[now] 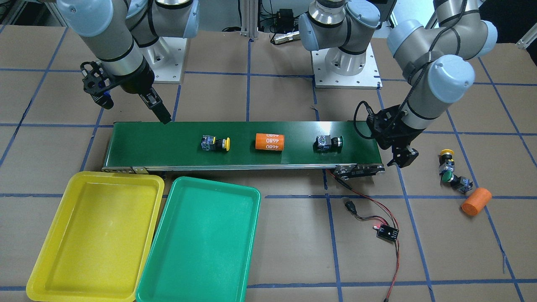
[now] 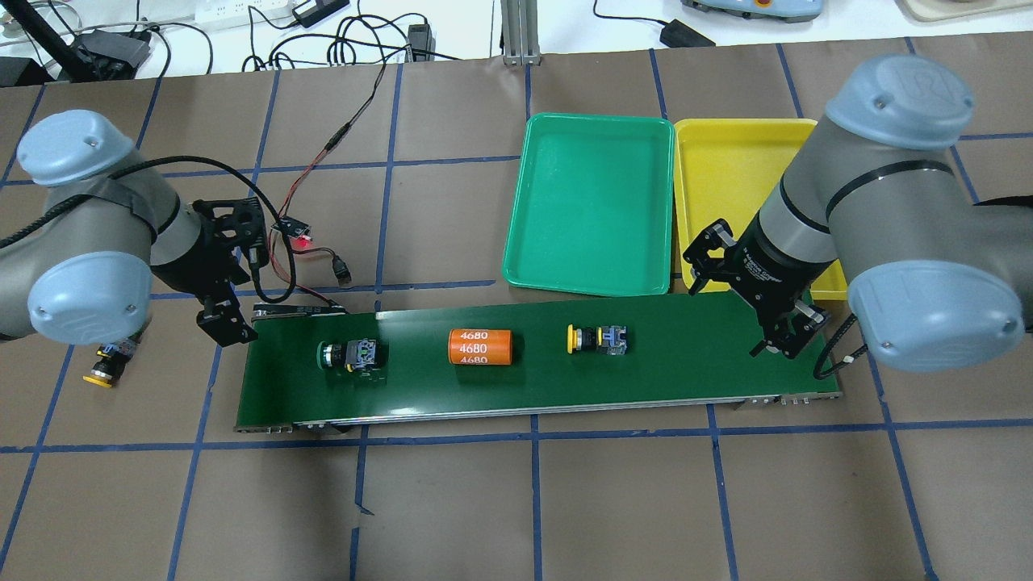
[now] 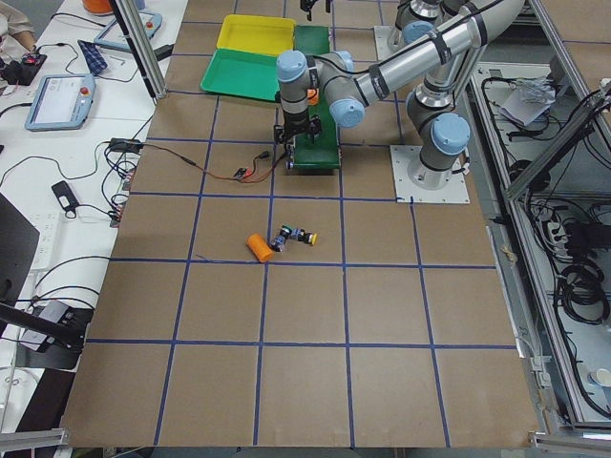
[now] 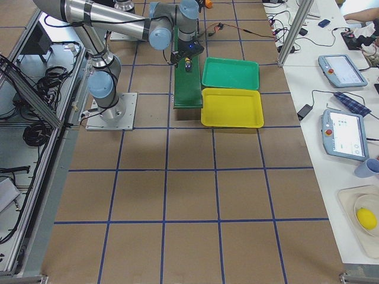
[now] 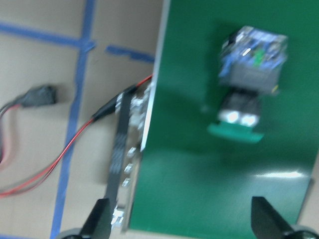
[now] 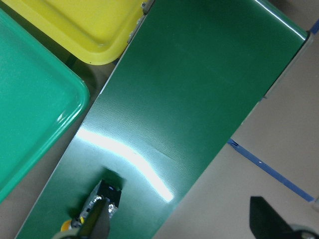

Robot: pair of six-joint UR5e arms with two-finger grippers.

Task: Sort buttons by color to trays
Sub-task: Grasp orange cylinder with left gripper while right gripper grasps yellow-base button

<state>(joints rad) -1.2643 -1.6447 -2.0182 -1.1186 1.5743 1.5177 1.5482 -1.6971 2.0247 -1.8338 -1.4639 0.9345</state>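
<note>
Dark-green and long, the flat conveyor belt (image 2: 686,379) carried three things in a row: a small push-button switch with a round yellow cap (image 2: 597,339) on a grey contact block, an orange cylinder marked 4680 (image 2: 481,346), and a like switch with a green cap (image 2: 351,353). The right gripper (image 2: 783,343) hung over the belt's end nearest the trays, its fingers spread wide and empty. The left gripper (image 2: 226,327) hung at the opposite end, likewise spread and empty, near the switch with a green cap. A shallow yellow plastic tray (image 2: 726,161) and a shallow green plastic tray (image 2: 593,202) lay side by side just beside the belt, nothing in either. A second yellow-capped switch (image 1: 446,157) and a second green-capped switch (image 1: 450,178) lay off the belt on the brown table.

The step in hand was probably the right gripper's pick of the yellow one on the belt. Done well, the fingers would close across the blocky body, not the round cap, which would likely slip. The descent should be straight and stay well clear of the cylinder.
</note>
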